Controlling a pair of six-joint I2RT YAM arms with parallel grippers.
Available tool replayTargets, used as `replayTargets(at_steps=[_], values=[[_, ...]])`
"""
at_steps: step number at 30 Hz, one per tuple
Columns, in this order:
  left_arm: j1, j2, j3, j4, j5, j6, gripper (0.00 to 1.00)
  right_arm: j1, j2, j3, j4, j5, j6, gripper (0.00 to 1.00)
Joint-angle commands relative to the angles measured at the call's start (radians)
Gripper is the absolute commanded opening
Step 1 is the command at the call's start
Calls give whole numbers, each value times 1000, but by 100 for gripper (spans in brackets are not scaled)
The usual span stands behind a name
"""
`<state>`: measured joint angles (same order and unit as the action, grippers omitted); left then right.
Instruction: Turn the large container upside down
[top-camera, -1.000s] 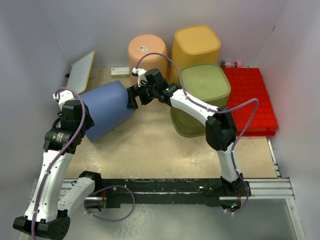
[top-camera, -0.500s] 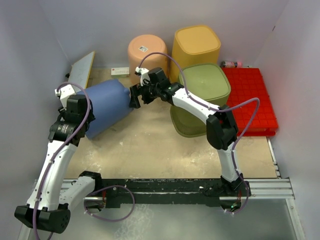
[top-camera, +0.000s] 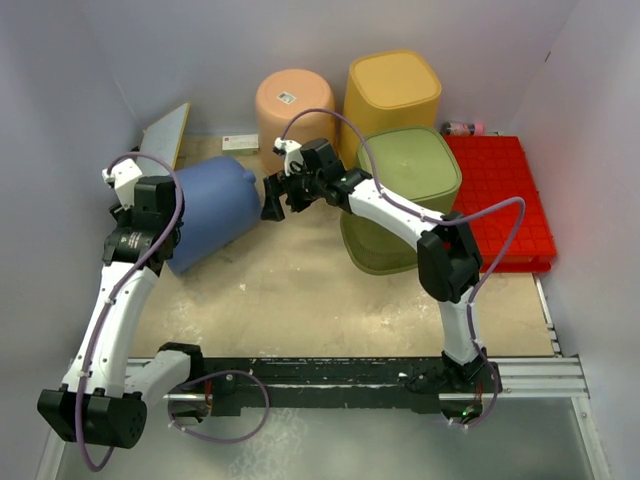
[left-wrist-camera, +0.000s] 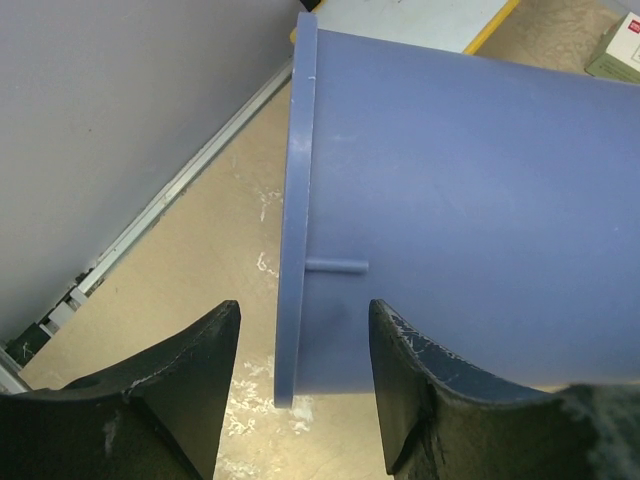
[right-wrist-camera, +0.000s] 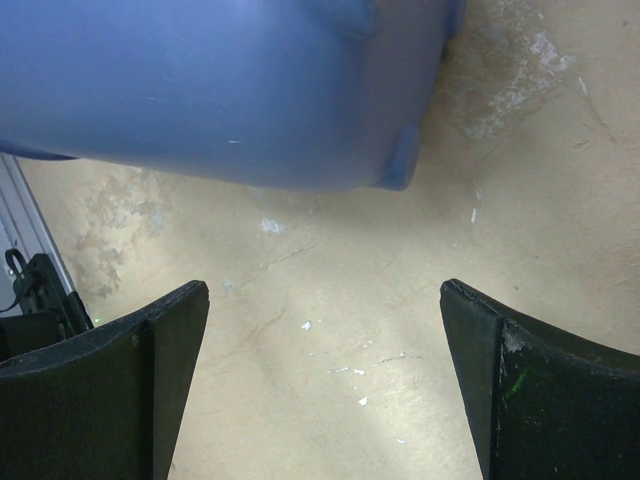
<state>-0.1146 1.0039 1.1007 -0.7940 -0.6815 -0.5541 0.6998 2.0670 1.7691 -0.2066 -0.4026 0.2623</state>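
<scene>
Large blue container (top-camera: 215, 210) is down on its side on the table (top-camera: 300, 290), well left of the olive-green bin (top-camera: 410, 170), base end pointing toward that bin and rim pointing away, tilted a bit rather than flat. It's not inverted yet. My left gripper (left-wrist-camera: 305, 320) sits at the end of the container farthest from the green bin, fingers (left-wrist-camera: 170, 390) part-spread and straddling the rim flange. The wrist view shows a gap on both sides of the flange, so nothing is pinched there. My right gripper (right-wrist-camera: 325, 290) is between the green bin and the container's base, spread fully wide. In its wrist view the blue wall sits above the fingertips, only bare table lies between them, and there's no contact I can see. Green bin itself is mouth-down. Yellow bin (top-camera: 392, 92) is directly behind it, also mouth-down, and looks to be touching it. Peach round bin (top-camera: 295, 100) is behind and left of the green bin, stickered base up. Red grid crate (top-camera: 500, 200) sits against the green bin's right side. Flat board (top-camera: 165, 140) leans on the wall far left of the green bin, beyond the container, and a small box (top-camera: 239, 143) lies left of the green bin by the back wall
</scene>
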Motion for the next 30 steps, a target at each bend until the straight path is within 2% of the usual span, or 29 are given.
replayTargets(at_steps=[1,6,9,17,27,30], values=[[70,-5,42,63,69,52,51,-7,-81,-15,47,-23,5,100],[212,-6,2,82,298,102,50,-11,-79,-22,50,-32,10,100],[252,-12,-32,101,383,99,45,-13,-78,-22,51,-32,11,100],[253,-44,-50,105,446,105,26,-19,-75,-28,53,-36,19,100],[252,-66,-118,108,454,112,15,-20,-80,-33,50,-36,26,100],[253,-67,-116,106,455,112,1,-23,-79,-33,49,-36,26,100]])
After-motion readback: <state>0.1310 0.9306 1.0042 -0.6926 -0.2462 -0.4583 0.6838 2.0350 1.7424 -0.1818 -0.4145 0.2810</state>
